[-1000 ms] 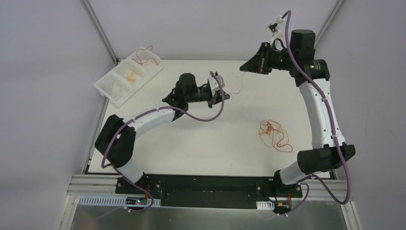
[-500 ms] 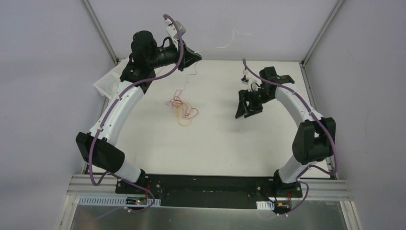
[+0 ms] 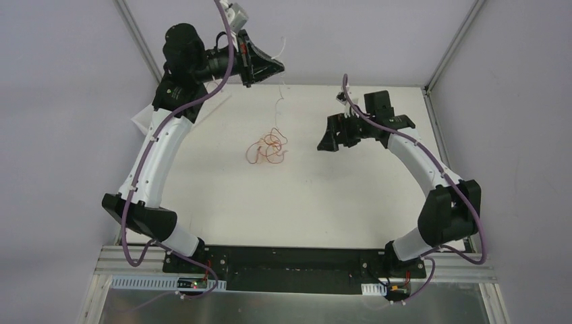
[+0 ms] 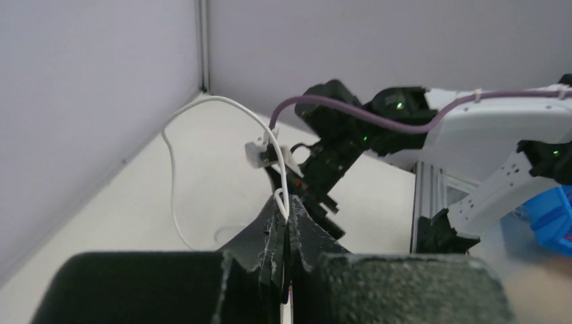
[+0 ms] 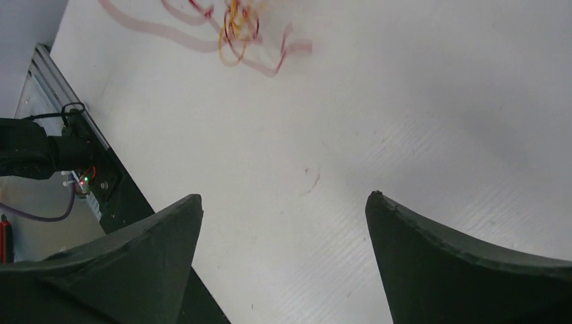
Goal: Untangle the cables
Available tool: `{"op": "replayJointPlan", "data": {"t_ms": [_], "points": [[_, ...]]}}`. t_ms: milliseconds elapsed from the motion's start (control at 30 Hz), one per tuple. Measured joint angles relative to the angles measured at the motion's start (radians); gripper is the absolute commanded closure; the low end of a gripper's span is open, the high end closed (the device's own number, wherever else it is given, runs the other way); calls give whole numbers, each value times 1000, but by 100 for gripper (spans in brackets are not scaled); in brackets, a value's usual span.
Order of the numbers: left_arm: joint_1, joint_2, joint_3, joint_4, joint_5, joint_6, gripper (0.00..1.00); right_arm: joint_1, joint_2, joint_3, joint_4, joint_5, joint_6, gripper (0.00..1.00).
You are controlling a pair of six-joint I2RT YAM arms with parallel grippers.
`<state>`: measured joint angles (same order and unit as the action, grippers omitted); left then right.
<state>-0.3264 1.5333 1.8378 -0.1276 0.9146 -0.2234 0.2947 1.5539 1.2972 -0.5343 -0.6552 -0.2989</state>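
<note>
Top external: left gripper (image 3: 277, 67), eleven o'clock, clenches a white strand (image 4: 216, 98); the red-orange tangle (image 3: 268, 150) lies mid-table; right gripper (image 3: 324, 142), two o'clock, gapes empty.

Looking across all three views right now, and there's no lettering, label, brand, number or sign that can be read on anything here.
</note>
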Motion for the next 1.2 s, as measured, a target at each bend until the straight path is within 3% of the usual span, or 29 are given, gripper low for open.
{"op": "replayJointPlan", "data": {"t_ms": [133,267,300,433,500,567,733,967,1200], "points": [[-6,-27,54,65,10,-81,100,26,-61,-45,159,-13,64,1],[-6,-65,-60,54,-26,-104,100,89,-65,-82,276,-47,95,4],[-6,-57,-82,46,-37,-111,100,108,-57,-92,302,-64,105,10],[0,10,-108,6,-82,-137,100,193,21,-119,359,-93,80,60],[5,32,-108,-12,-100,-137,100,226,84,-122,343,-85,40,74],[19,34,-109,-43,-113,-132,100,243,161,-122,296,-71,-5,81],[85,-6,-119,-74,-137,-91,100,195,266,-123,98,12,-84,82],[278,-38,-57,-159,-167,-16,100,172,265,-90,-88,106,-153,95],[441,-31,85,-352,-251,205,100,129,269,-42,-197,128,-168,96]]}}
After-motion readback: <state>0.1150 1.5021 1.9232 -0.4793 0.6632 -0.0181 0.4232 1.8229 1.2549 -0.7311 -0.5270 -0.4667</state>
